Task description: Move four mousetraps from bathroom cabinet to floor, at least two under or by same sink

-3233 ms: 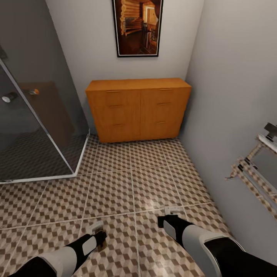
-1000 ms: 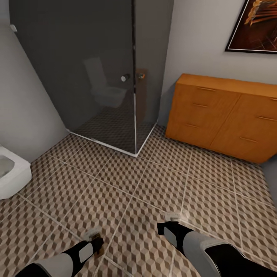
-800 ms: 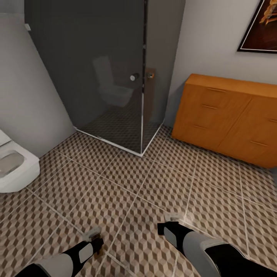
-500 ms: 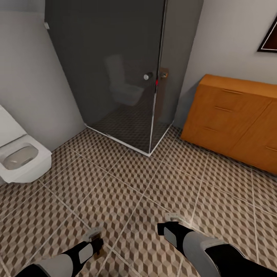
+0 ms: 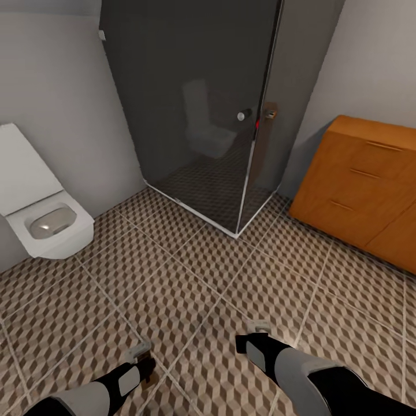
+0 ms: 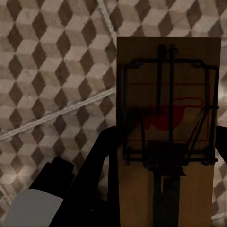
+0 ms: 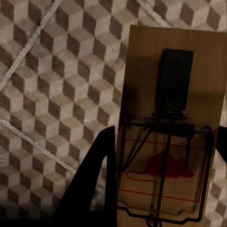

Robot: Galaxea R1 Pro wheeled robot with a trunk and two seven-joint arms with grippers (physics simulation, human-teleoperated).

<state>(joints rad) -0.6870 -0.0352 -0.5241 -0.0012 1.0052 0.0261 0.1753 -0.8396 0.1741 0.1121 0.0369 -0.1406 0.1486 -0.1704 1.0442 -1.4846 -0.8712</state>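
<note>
Camera swung leftward; both grippers seemingly keep gripping mousetraps [image 6: 168,137].

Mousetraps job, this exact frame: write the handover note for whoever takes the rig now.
Left gripper: shut on a mousetrap, held over the bathroom floor.
Right gripper: shut on a second mousetrap, also over the tiles.
Cabinet is front right, drawers closed; shower enclosure ahead; toilet at left. No sink in sight.
Done: two traps picked up, none on the floor in these views.
Left: find the sink, set both traps under or beside it, then get the other two onto the same floor.
</note>
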